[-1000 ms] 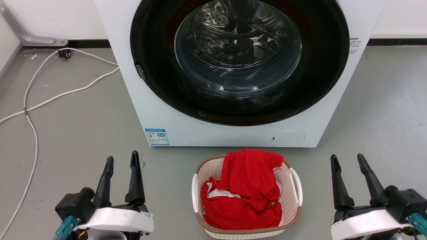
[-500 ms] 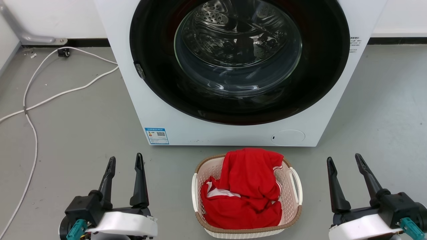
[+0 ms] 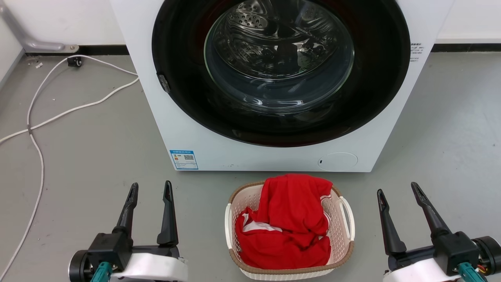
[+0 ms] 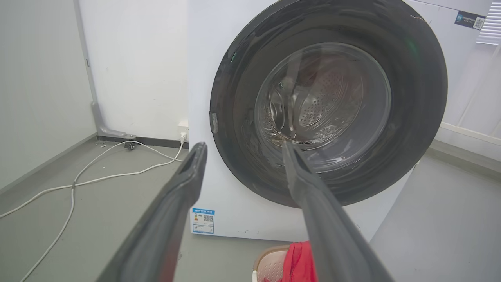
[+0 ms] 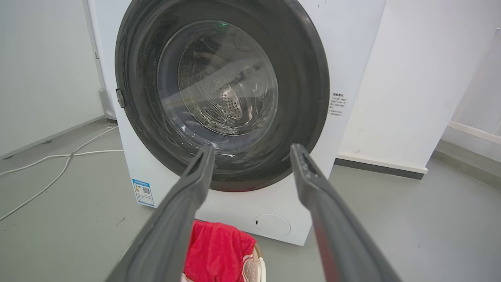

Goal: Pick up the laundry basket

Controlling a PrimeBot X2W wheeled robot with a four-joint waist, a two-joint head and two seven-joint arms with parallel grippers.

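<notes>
The laundry basket [image 3: 339,231], cream-white and perforated with a brown rim and white loop handles, sits on the grey floor just before the washing machine. A red garment [image 3: 287,223] fills it and hangs over the far rim. My left gripper [image 3: 151,189] is open to the basket's left, well apart from it. My right gripper [image 3: 396,190] is open to its right, also apart. In the left wrist view the basket [image 4: 268,264] peeks in at the bottom edge beside my open left gripper [image 4: 244,145]. In the right wrist view the basket [image 5: 252,266] and red garment [image 5: 215,250] show between the fingers of my right gripper [image 5: 252,148].
A big white washing machine [image 3: 242,152] with a dark round door stands right behind the basket. White cables [image 3: 58,113] trail over the floor at the left, towards the wall. Bare grey floor lies on both sides of the basket.
Both grippers have shifted slightly inward, towards the basket, and turned slightly; both stay open. The basket has not moved.
</notes>
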